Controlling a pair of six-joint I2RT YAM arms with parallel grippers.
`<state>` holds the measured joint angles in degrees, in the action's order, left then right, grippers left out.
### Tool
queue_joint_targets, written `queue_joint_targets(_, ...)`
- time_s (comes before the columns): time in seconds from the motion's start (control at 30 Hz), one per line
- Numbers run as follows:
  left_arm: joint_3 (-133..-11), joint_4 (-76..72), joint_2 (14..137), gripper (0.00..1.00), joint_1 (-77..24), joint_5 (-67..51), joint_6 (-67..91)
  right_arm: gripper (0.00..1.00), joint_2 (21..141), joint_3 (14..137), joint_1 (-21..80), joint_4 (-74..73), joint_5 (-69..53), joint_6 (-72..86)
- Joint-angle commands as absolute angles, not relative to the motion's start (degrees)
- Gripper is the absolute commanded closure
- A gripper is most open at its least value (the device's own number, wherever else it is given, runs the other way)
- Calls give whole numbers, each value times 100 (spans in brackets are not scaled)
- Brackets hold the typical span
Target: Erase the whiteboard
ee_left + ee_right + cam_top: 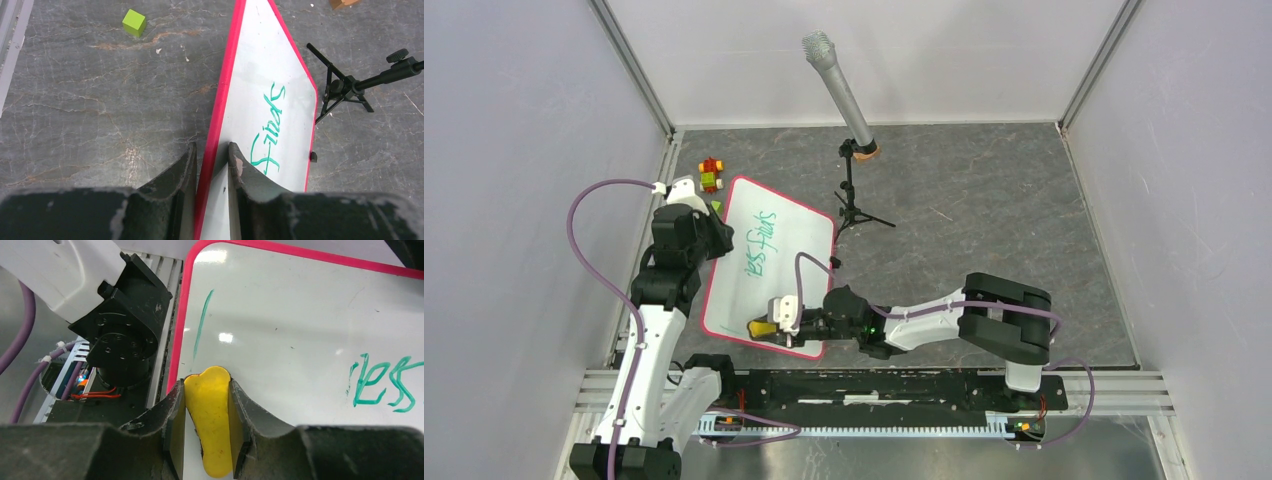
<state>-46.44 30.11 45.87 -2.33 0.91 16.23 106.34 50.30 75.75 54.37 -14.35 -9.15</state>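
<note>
The whiteboard (pixel 784 255), white with a red-pink rim and green handwriting, is held up at a tilt, left of centre above the table. My left gripper (pixel 714 232) is shut on its left rim; the left wrist view shows the rim (pixel 220 115) pinched between the two fingers, with green writing beyond (pixel 267 130). My right gripper (pixel 769 325) is shut on a yellow eraser (pixel 212 420) and holds it on the board's near-left corner (pixel 300 330), just below a green stroke (pixel 202 322). The eraser also shows in the top view (pixel 761 328).
A microphone (pixel 839 90) on a small black tripod stand (pixel 854 205) stands just right of the board's far end. Small coloured blocks (pixel 710 175) lie beyond the board's far-left corner. A green cube (pixel 134 22) lies left of the board.
</note>
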Motion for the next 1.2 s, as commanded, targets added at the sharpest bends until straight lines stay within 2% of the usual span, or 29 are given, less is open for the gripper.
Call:
queue_joint_targets(0.0,-4570,3410,4605,98,-400,-404,1735,79,10979,5765,7826,3509,-1190,-1360)
queue_joint_targets(0.17,-4571,3416,4589,98,-400,-368,1731,79,11231,6711,7906,3202,-1235,-1491)
queue_joint_targets(0.37,-4573,3419,4579,98,-401,-367,1740,78,11472,7289,7865,2965,-843,-1409)
queue_joint_targets(0.57,-4570,3423,4575,98,-400,-349,1747,76,11425,6788,7699,3290,-923,-945)
queue_joint_targets(0.87,-4587,3471,4613,98,-399,-117,1825,76,10850,4950,7533,4088,-1040,-450)
queue_joint_targets(1.0,-4588,3478,4640,98,-401,-88,1845,77,10743,4930,7532,4048,-956,-482)
queue_joint_targets(1.17,-4588,3484,4633,98,-398,-81,1846,76,10864,5579,7483,3943,-995,-533)
